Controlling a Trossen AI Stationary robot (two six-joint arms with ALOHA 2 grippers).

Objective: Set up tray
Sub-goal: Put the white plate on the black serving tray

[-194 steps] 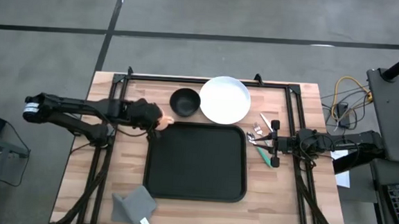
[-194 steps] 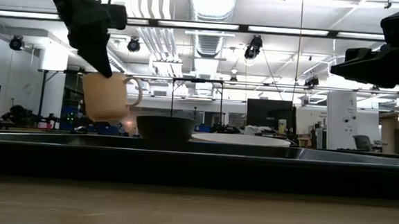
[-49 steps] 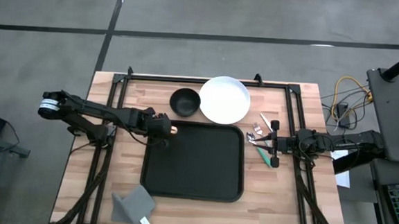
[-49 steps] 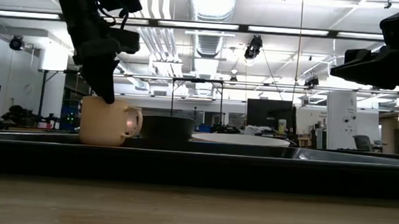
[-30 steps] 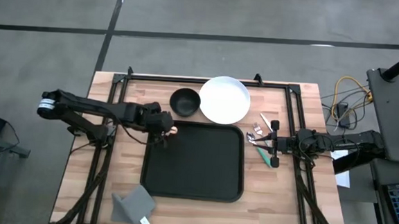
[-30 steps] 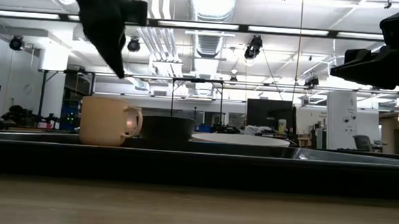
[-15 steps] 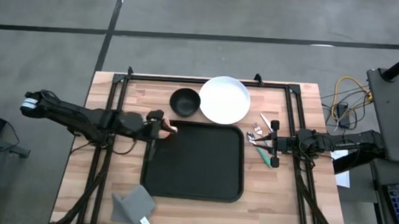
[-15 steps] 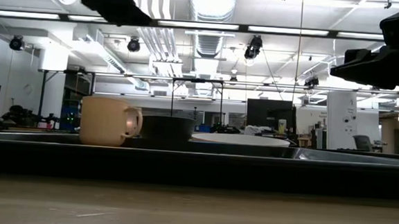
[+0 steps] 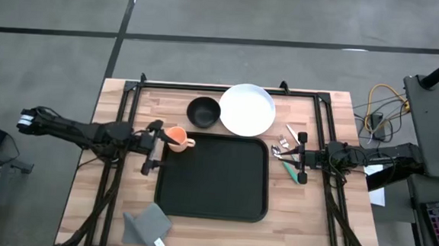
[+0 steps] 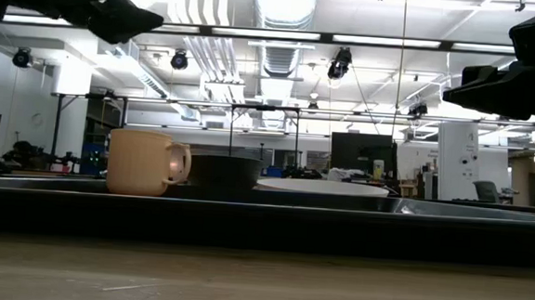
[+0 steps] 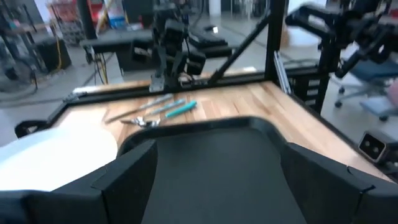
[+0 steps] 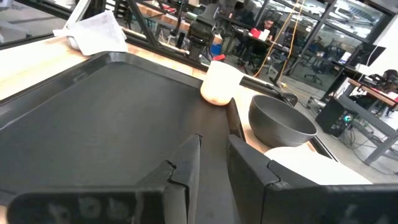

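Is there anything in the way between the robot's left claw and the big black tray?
Nothing visible blocks it. The left gripper hovers open just off the tray's left edge. The orange mug stands at the tray's far-left corner, just beside the gripper rather than between it and the tray.

The table (image 9: 320,221) is pale wood in glued strips with visible grain, smooth with a soft sheen. The tray (image 9: 216,180) looks like black plastic, matt with a fine texture, catching only dull light along its rim. The cup (image 9: 176,138) is peach-coloured with a smooth satin surface. The bowl (image 9: 202,112) is dark and matt, faintly speckled. The plate (image 9: 247,109) is plain white and smooth. The napkin (image 9: 149,224) is grey cloth, soft and creased. The cutlery (image 9: 287,145) looks like shiny metal, one piece with a teal handle. The frame rails (image 9: 229,88) are black metal, semi-matt
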